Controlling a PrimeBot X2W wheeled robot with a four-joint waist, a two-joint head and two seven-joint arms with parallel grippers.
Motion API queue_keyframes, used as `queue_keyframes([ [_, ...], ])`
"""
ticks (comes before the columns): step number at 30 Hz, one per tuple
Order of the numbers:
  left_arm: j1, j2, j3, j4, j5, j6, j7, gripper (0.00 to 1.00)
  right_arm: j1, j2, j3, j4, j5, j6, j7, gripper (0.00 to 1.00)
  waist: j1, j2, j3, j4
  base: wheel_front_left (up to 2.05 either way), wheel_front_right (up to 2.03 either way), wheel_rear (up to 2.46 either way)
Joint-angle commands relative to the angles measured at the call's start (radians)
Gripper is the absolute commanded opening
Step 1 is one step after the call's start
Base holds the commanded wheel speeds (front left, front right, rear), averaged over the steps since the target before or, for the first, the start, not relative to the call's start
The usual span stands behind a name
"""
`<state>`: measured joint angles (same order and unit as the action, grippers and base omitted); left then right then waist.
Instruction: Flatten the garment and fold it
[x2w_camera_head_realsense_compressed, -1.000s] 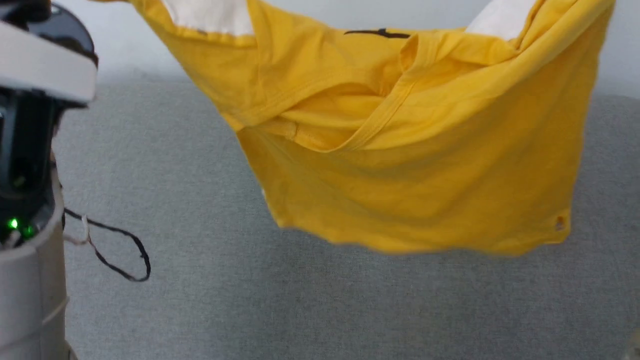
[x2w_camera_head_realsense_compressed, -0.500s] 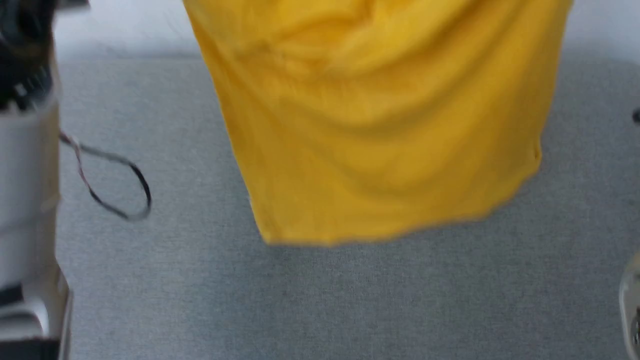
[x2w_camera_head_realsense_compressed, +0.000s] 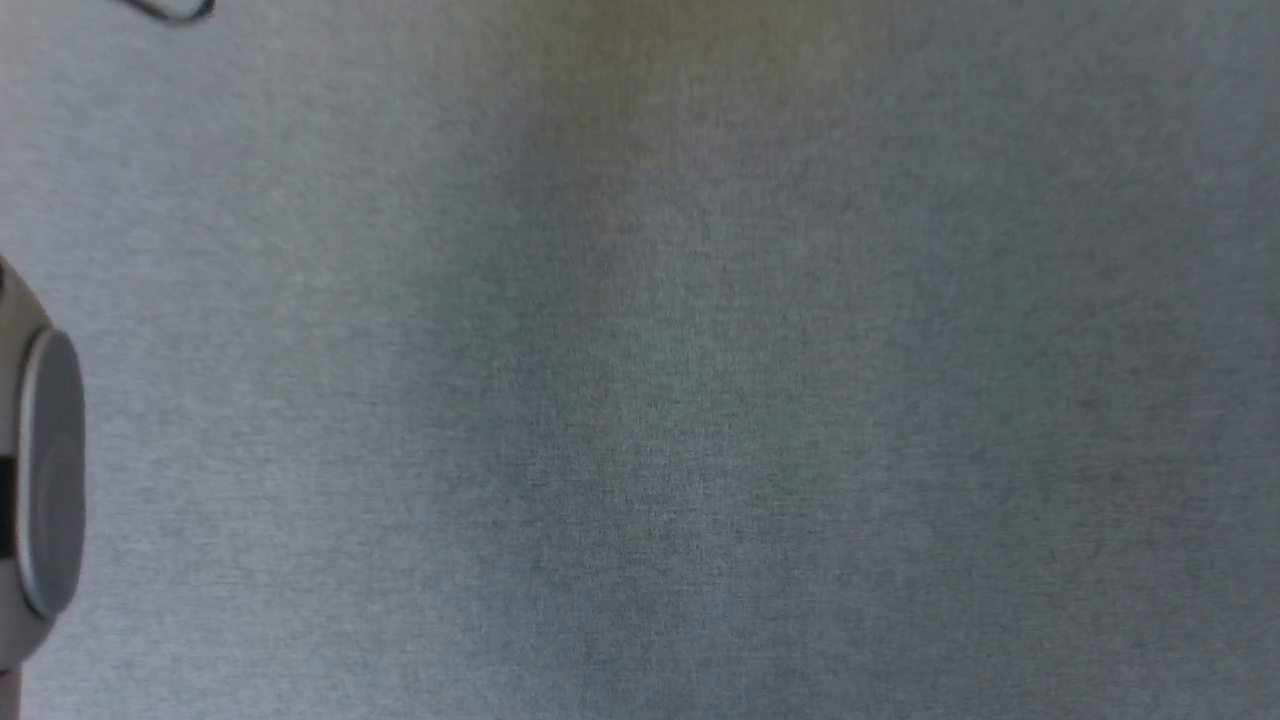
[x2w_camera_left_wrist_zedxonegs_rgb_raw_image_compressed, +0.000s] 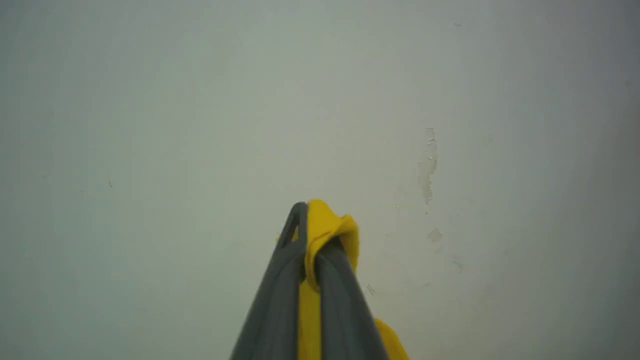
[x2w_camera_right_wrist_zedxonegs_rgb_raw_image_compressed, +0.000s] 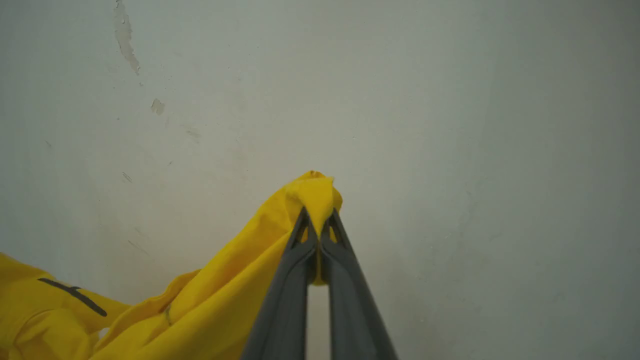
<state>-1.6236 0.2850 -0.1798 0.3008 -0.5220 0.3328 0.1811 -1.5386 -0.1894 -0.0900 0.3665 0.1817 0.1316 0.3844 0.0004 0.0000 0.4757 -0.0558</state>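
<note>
Since both hands are pinching the garment (x2w_camera_right_wrist_zedxonegs_rgb_raw_image_compressed: 215, 295) up in front of the pale wall (x2w_camera_left_wrist_zedxonegs_rgb_raw_image_compressed: 150, 125), the next move turns on how the cloth hangs between them and over the grey worktop (x2w_camera_head_realsense_compressed: 700, 400) below. The left hand (x2w_camera_left_wrist_zedxonegs_rgb_raw_image_compressed: 315, 225) has its two dark fingers pressed together on a small bunch of yellow fabric that pokes out past the tips. The right hand (x2w_camera_right_wrist_zedxonegs_rgb_raw_image_compressed: 317, 215) is clamped the same way on another bunch. From it the shirt falls away leftward in loose folds, with a black mark (x2w_camera_right_wrist_zedxonegs_rgb_raw_image_compressed: 72, 296) on the hanging part. I judge that the garment's long axis runs left to right between the two grips, slack rather than taut. Neither arm is nearer, as each already has its hold. The shirt is off the surface and not yet flattened. Laying it flat probably calls for drawing the hands apart, then lowering the free edge onto the grey cloth first.
</note>
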Motion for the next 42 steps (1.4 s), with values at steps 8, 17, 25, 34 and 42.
queue_keyframes([
  [8,-0.020,-0.012,0.067,0.078,-0.081,-0.094,-0.144,0.00,-0.019,-0.038,0.018,0.041,0.035,-0.001,-0.098,0.00,-0.0004,0.0000,0.311,-0.004,0.00,0.00,0.00],
  [17,0.106,-0.031,0.114,0.009,-0.207,-0.130,-0.066,0.00,0.122,-0.105,0.072,-0.057,0.186,-0.001,-0.096,0.00,-0.0004,0.0000,0.278,0.012,0.00,0.00,0.00],
  [25,0.339,-0.023,0.164,-0.236,-0.302,-0.034,0.106,0.00,0.365,-0.168,0.068,-0.309,0.342,-0.001,0.003,0.00,-0.0004,0.0000,0.135,0.020,0.00,0.00,0.00],
  [34,0.797,0.012,0.213,-0.569,-0.336,0.026,0.189,0.00,0.780,-0.123,-0.069,-0.555,0.411,-0.001,0.095,0.00,-0.0004,0.0000,-0.026,0.028,0.00,0.00,0.00],
  [42,1.254,-0.009,0.247,-0.736,-0.349,0.022,0.168,0.00,1.135,0.014,-0.190,-0.690,0.418,-0.001,0.102,0.00,-0.0004,0.0000,-0.153,0.038,0.00,0.00,0.00],
])
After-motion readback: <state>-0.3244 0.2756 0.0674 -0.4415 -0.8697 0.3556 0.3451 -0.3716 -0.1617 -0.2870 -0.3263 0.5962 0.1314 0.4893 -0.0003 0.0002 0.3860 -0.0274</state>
